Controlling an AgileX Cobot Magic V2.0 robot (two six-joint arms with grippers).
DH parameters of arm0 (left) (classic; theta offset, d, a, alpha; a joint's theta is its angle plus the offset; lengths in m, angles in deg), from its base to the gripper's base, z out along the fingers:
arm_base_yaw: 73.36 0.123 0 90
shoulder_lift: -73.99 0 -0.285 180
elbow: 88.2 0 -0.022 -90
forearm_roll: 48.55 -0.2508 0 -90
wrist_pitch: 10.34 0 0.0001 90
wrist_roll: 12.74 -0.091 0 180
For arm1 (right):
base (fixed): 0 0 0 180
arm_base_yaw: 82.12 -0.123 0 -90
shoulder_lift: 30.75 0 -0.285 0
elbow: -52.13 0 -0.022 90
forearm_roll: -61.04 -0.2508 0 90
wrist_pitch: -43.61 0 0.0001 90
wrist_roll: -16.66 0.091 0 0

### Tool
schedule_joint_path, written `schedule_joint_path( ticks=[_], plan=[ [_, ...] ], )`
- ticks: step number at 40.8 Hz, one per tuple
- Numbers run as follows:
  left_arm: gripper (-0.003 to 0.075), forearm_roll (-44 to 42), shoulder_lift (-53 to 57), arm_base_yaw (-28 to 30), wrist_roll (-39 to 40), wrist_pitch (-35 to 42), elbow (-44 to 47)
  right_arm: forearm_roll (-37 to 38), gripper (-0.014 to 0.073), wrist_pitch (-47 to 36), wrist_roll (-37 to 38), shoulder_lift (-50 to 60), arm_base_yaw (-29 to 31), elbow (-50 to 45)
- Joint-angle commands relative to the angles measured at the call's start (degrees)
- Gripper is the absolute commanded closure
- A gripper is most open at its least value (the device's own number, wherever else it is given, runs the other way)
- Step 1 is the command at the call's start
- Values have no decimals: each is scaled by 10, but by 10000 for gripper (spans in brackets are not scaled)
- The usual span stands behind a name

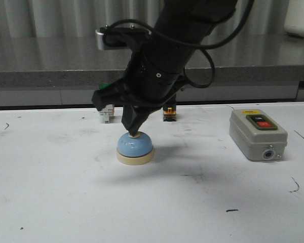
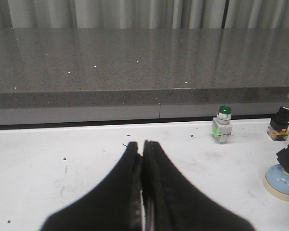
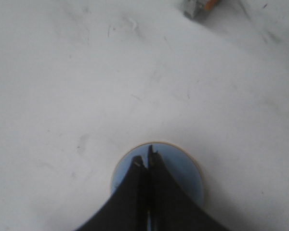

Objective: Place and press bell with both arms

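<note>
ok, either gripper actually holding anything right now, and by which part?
Nothing held. Right gripper is shut, tips on the bell top button. Left gripper shut, empty.

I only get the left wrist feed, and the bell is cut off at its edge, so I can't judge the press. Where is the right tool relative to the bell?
Observer: In the front view, the right tool points down with its tips at the very top of the bell.
Operator: Is it open or shut?
Observer: Shut. The right wrist view shows its fingers together over the blue dome.
Operator: Is there anything nearby that I can't see?
Observer: A grey switch box stands to the bell's right, apart from it.
</note>
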Motion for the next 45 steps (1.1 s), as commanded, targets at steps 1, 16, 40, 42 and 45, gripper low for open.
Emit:
schedule_joint_path(
  ticks=[1, 16, 40, 42, 45],
  plan=[
    [740, 7, -7, 1, 1, 46, -15, -5, 652, -11, -4, 27, 0, 19],
    [740, 7, -7, 1, 1, 46, -15, -5, 652, -16, -4, 117, 4, 19],
    [740, 7, -7, 1, 1, 46, -15, -5, 652, -78, 11, 441, 214, -272],
    [740, 7, -7, 1, 1, 46, -15, -5, 652, -86, 11, 478, 239, -304],
    [740, 7, -7, 1, 1, 46, -15, -5, 652, -87, 11, 538, 272, -350]
  ],
)
